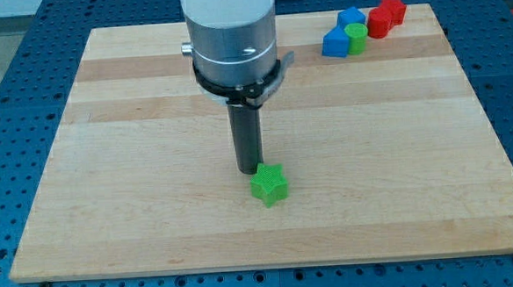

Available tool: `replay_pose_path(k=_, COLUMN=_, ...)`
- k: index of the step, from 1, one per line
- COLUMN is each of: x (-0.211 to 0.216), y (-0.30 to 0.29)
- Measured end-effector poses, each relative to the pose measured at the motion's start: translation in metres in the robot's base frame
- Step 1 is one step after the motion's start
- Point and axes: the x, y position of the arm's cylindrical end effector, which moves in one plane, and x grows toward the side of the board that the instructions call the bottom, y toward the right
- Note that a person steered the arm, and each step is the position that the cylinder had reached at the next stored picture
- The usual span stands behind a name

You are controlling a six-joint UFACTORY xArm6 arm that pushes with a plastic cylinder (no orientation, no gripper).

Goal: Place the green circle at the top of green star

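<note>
Arm housing above my tip [248, 170] is cut off by the view's top; the bare rod grasps nothing, and its end sits just up-left of the ridged green star [269, 184], seemingly touching. Far up-right of my tip, the green circle [356, 38] huddles among two blue blocks [336, 43] and two red blocks [379, 22], shapes unclear, on the pale wooden board [135, 167].

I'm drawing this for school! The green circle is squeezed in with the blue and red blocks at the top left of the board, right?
Not quite. The camera view shows the green circle squeezed in with the blue blocks and red blocks at the board's top right, not top left.
</note>
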Motion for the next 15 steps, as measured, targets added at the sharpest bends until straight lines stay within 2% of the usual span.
replay_pose_path(k=3, x=0.029, y=0.015)
replay_pose_path(k=4, x=-0.006, y=0.016)
replay_pose_path(k=5, x=-0.063, y=0.038)
replay_pose_path(k=6, x=-0.118, y=0.084)
replay_pose_path(k=8, x=-0.160, y=0.214)
replay_pose_path(k=9, x=-0.198, y=0.279)
replay_pose_path(k=10, x=-0.242, y=0.314)
replay_pose_path(k=11, x=-0.294, y=0.322)
replay_pose_path(k=12, x=-0.312, y=0.322)
replay_pose_path(k=15, x=-0.313, y=0.291)
